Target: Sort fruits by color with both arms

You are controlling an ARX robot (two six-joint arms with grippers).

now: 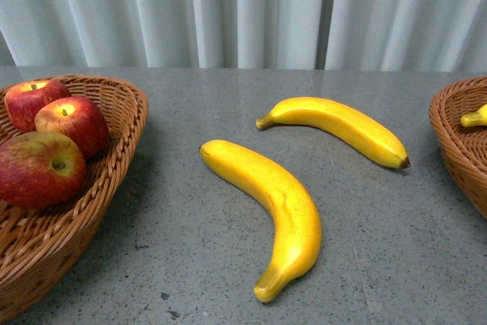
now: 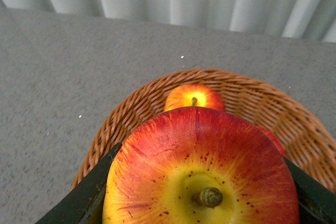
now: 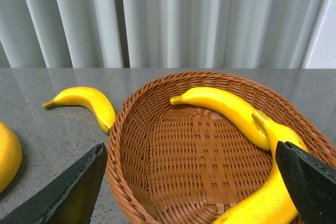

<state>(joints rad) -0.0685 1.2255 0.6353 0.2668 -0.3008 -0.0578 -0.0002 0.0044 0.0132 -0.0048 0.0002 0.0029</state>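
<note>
Basically mid-sort: apples look nearly done, bananas about half.

Left end effector (image 2: pixel 201 155) is closed to the width of a red held apple (image 2: pixel 199 182). Its dark fingers (image 2: pixel 92 192) sit against both flanks, stem facing the wrist cam, so it reads as gripped, not loose. It hangs over the near part of the apple basket (image 2: pixel 131 108), w/ another apple (image 2: pixel 194 97) lying further in. Front view shows 3 apples (image 1: pixel 72 123) in that wicker basket & no arm, so the held one is prob. outside that frame.

Right end effector (image 3: pixel 189 150) is spread wide w/ nothing between the fingers, over the banana basket (image 3: pixel 131 145). 2 bananas (image 3: pixel 226 106) lie inside; one runs close under a finger but isn't clamped, as far as I can see.

Left on the tabletop (image 1: pixel 190 264): near banana (image 1: pixel 278 203) around the middle, and far banana (image 1: pixel 338 125) beyond it, closer to the banana basket. They lie apart, not touching.

Step in hand, my read: left arm is at drop-off. Next it should lower a bit so the held apple doesn't knock the others, find a free spot, open, then lift clear.

Right arm next: swing out of the basket to the far banana and come down across its middle, fingers straddling the narrow width. A grip near a tip would prob. let the curved body pivot. The near banana comes after that, and it lies between the arms, so keep them apart.
</note>
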